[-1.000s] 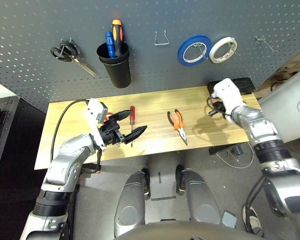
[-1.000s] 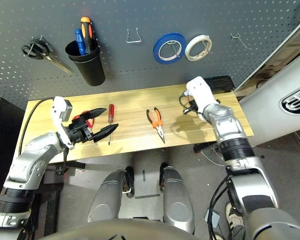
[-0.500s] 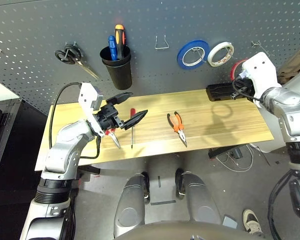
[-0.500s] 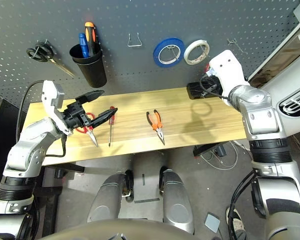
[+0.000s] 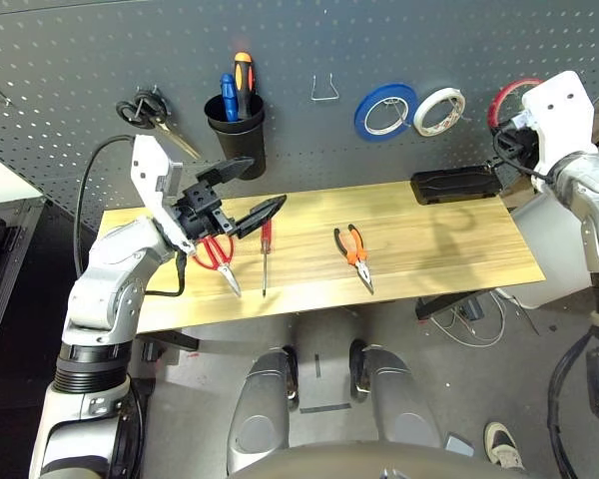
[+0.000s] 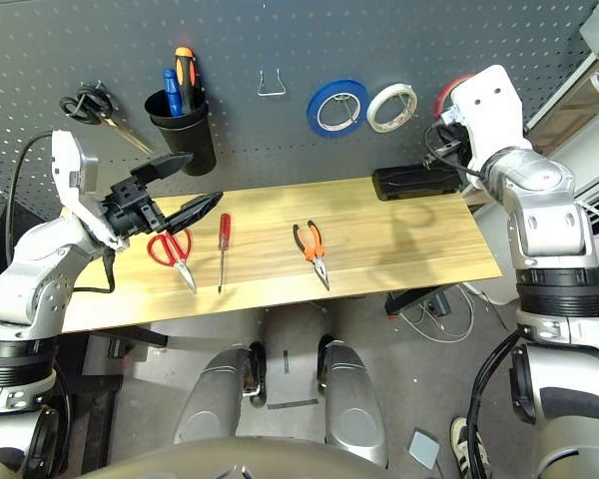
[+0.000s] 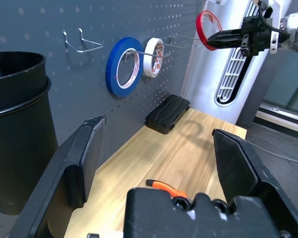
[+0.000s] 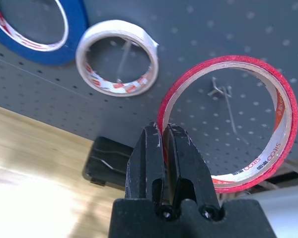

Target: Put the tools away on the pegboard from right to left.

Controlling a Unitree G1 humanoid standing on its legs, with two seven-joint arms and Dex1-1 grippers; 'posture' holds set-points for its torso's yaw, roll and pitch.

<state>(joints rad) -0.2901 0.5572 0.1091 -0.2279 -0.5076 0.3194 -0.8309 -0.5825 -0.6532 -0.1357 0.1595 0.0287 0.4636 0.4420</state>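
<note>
Our right pincer (image 8: 164, 144) grips the red tape ring (image 8: 228, 121) near its hook (image 8: 222, 91), not yet hung, our left pincer (image 5: 232, 192) gapes empty, and 3 tools wait on the tabletop (image 5: 449, 249).

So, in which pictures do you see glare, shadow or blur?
Right wrist view: bright glare on the wooden table, and the right claw looks soft. Left eye view: an arm's shadow falls on the table right of the pliers. Left wrist view: the near fingers look slightly soft.

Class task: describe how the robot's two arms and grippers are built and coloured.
Both arms have silver forearms with ribbed black bands. A white wrist housing and a looping black cable lead to each gripper. The left gripper and right gripper have two tapered black fingers.
</note>
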